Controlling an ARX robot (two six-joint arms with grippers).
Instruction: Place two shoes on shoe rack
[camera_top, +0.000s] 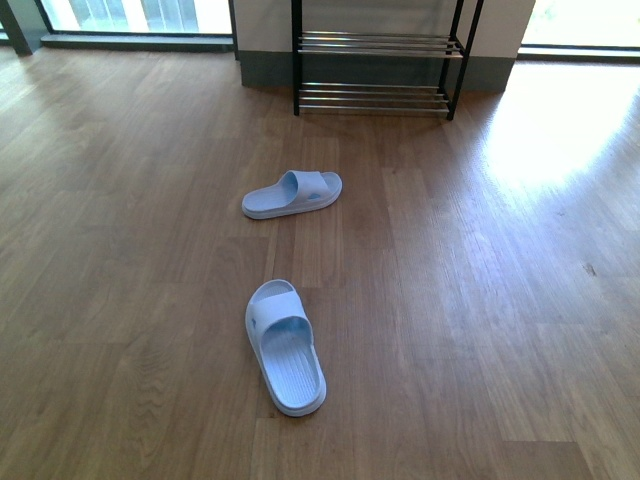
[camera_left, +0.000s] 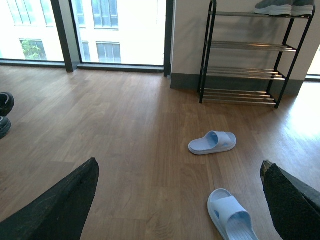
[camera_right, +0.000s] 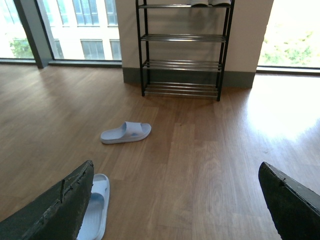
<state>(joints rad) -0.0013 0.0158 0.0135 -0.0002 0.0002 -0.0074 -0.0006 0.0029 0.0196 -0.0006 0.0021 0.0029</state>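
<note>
**Left.** The left gripper (camera_left: 179, 161) is spread wide. Its two black fingers (camera_left: 60, 205) stand far apart, with the wooden floor (camera_left: 125, 130) and both slides showing between them. It hangs above the floor and touches nothing. Two dark rounded objects (camera_left: 4, 106) sit on the floor well away from the slides and are cut by the picture's edge. What they are cannot be told. A floor-length window (camera_left: 120, 30) runs along the far side of the room.

**Centre.** Two pale blue slides lie on the floor, apart from each other and well short of the rack. The near slide (camera_top: 285, 348) rests sole down, with its heel toward the robot and its toe pointing away. The far slide (camera_top: 292, 193) rests sole down and crosswise, toe toward the right, between the near slide and the rack. No gripper touches either slide.

**Centre-right.** The shoe rack (camera_top: 375, 43) stands upright against the wall (camera_right: 250, 35), its black frame carrying tiers of thin chrome bars. A pair of grey sneakers (camera_left: 282, 7) sits on the top tier toward its right end, only partly in view.

**Right.** A sunlit patch (camera_top: 540, 130) glares on the floor just beside the rack. The right gripper (camera_right: 175, 164) is likewise spread wide, gripping nothing, and hangs above the floor. In its wrist view the near slide shows partly hidden behind one of its fingers. They do not touch.
</note>
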